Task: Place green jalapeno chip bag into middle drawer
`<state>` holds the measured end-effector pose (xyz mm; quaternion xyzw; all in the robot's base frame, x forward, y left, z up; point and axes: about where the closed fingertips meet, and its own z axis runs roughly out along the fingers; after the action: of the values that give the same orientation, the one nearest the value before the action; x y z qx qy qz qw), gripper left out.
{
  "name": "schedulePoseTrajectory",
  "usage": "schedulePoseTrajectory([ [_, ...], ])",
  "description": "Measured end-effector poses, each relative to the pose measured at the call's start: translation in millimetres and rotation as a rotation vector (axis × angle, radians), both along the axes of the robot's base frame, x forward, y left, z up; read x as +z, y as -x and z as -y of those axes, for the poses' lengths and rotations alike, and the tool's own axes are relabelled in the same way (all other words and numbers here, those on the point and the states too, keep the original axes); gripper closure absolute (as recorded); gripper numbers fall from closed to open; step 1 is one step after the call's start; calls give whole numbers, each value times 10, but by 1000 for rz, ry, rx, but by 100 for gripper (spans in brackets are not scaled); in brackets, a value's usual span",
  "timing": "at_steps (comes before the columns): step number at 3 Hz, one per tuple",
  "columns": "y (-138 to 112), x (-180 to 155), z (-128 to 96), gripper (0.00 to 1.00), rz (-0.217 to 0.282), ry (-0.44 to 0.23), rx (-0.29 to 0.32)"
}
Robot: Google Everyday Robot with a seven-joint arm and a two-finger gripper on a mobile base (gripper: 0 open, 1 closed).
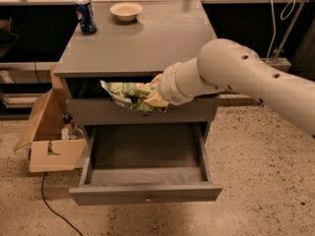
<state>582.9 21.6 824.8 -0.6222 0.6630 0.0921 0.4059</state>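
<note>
We see the white arm (236, 77) reaching in from the right, across the front of the grey desk (147, 43). Its end effector (152, 96) hangs just below the front edge of the desk top. It is closed on the green jalapeno chip bag (125, 93), pinching the bag's right end.

The bag is off every surface. It sticks out to the left of the end effector, crumpled and roughly level. It hangs in front of the dark gap under the desk top and overlaps the top edge of the upper drawer front (93, 113). We cannot tell whether the bag touches that drawer front.

Below it, the middle drawer (108, 194) is pulled well out toward us, with its small knob (147, 198) at the centre of its front panel. The bag is above the rear part of this open drawer, not inside it.

On the desk top, well apart from the arm, a blue soda can (86, 16) stands upright near the back left corner. A shallow pale bowl (126, 11) sits just to its right.

On the speckled floor (256, 181) to the left of the desk, an open cardboard box (49, 146) stands with its flaps spread. A dark cable (51, 213) trails from it toward the lower edge of the view.
</note>
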Motion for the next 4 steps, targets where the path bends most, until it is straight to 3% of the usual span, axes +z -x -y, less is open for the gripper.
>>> schedulePoseTrajectory([
  [1, -3, -44, -12, 100, -5, 1, 3],
  [2, 70, -548, -92, 100, -87, 37, 7],
  [4, 163, -1790, -324, 100, -224, 26, 3],
])
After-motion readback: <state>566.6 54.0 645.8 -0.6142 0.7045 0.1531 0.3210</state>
